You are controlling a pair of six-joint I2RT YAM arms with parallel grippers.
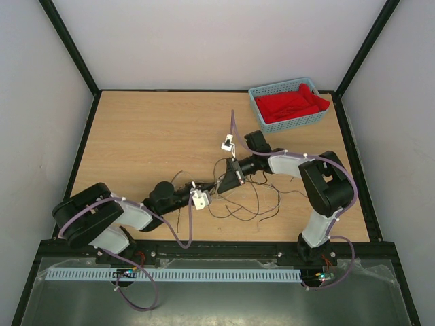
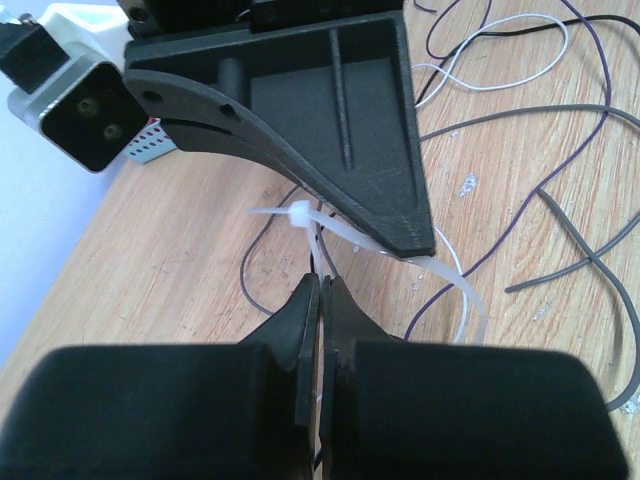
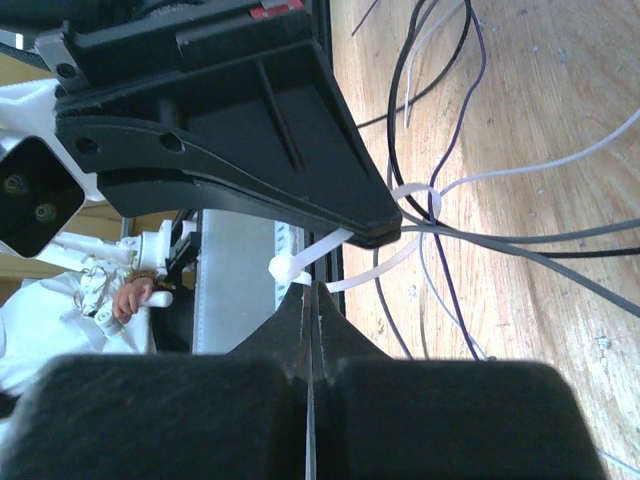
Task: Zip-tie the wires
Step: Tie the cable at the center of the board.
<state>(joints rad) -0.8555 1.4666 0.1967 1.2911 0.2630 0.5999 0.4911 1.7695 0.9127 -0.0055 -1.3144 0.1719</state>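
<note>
My two grippers meet tip to tip at the middle of the table, over the wires [image 1: 253,204]. The wires lie in loose thin dark loops on the wood [image 2: 560,160] [image 3: 452,150]. The pale zip tie [image 2: 300,214] has its head just beyond my left gripper [image 2: 322,284], which is shut on the strip running down from the head. The strap runs right under the right gripper's finger [image 2: 340,130] and curves into a loop [image 2: 478,305]. In the right wrist view my right gripper [image 3: 312,290] is shut on the zip tie [image 3: 286,266] beside its head, and the loop [image 3: 415,196] circles several wires.
A blue basket [image 1: 293,125] holding a red cloth [image 1: 292,103] stands at the back right corner. Black frame posts and white walls enclose the table. Lilac robot cables [image 1: 182,227] hang along both arms.
</note>
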